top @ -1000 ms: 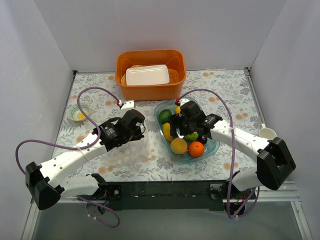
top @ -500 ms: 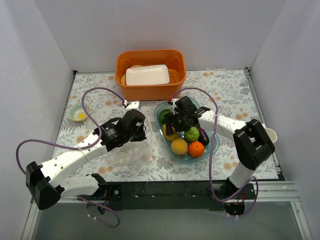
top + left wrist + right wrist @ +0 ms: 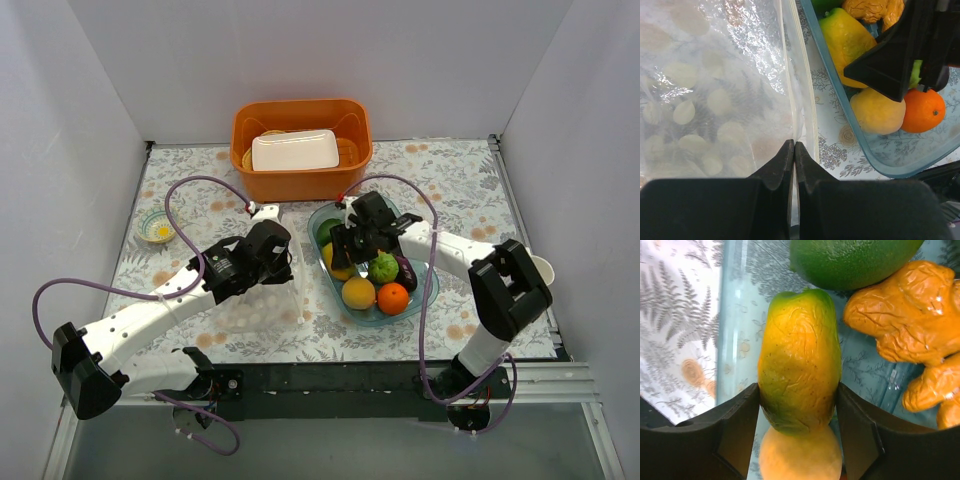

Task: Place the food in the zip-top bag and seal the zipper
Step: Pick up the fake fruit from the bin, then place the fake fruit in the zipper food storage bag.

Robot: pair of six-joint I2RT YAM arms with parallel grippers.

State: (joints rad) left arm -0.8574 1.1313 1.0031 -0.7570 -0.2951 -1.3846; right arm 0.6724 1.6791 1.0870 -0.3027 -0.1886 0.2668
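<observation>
The zip-top bag point(image 3: 262, 305) lies clear and crinkly left of the blue tray point(image 3: 425, 295). My left gripper point(image 3: 288, 262) is shut on the bag's mouth edge beside the whitish zipper point(image 3: 802, 75); its jaws point(image 3: 794, 145) pinch the film. My right gripper point(image 3: 345, 255) is in the tray's left part, shut on the yellow-green mango point(image 3: 799, 360), a finger pressed on each side. The tray also holds a yellow citrus point(image 3: 357, 292), an orange point(image 3: 393, 298), a bumpy green fruit point(image 3: 384, 268), a purple eggplant point(image 3: 406, 272), a green fruit point(image 3: 855, 257) and an orange knobbly piece point(image 3: 905, 325).
An orange basin point(image 3: 300, 180) with a white tray point(image 3: 295, 150) in it stands at the back. A small bowl point(image 3: 157, 232) sits far left. A white cup point(image 3: 535, 266) stands at the right edge.
My right arm has swung its elbow inward and its gripper has shifted slightly left and down onto the mango. My left gripper has edged slightly right with the bag's mouth edge.
</observation>
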